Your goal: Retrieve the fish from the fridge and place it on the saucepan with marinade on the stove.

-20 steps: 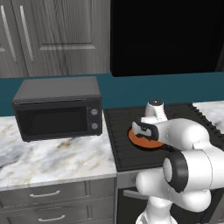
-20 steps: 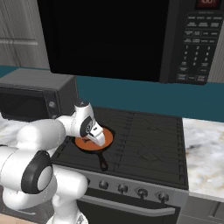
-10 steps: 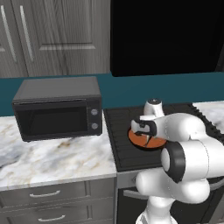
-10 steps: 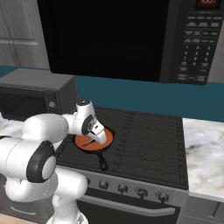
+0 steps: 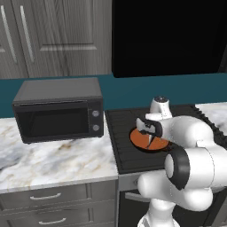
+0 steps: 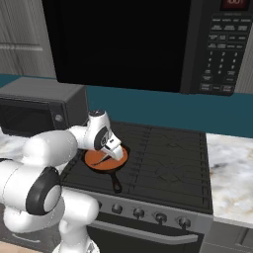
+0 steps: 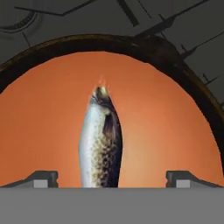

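Observation:
The fish (image 7: 101, 142), silvery with a dark speckled back, lies flat on the orange-brown inside of the saucepan with marinade (image 7: 43, 113). My gripper (image 7: 112, 179) hangs just above it, open, a finger tip on each side of the fish and well apart from it. From the base views the pan (image 5: 137, 140) (image 6: 93, 161) sits on the front left of the stove (image 5: 128, 157) (image 6: 168, 158), with the gripper (image 5: 148, 133) (image 6: 112, 149) pointing down over it. The fish shows there as a thin dark sliver (image 6: 102, 158). The fridge is out of view.
A dark grey countertop microwave (image 5: 57, 111) (image 6: 34, 106) stands left of the stove on the marble counter (image 5: 53, 159). A black over-range microwave (image 6: 217, 44) hangs above. The pan's handle (image 6: 116, 184) points toward the stove's knobs (image 6: 138, 213). More marble counter (image 6: 230, 163) lies right.
The jaws have spread from nearly shut to wide open and let go of the fish, which now rests in the pan. The hand has stayed over the pan.

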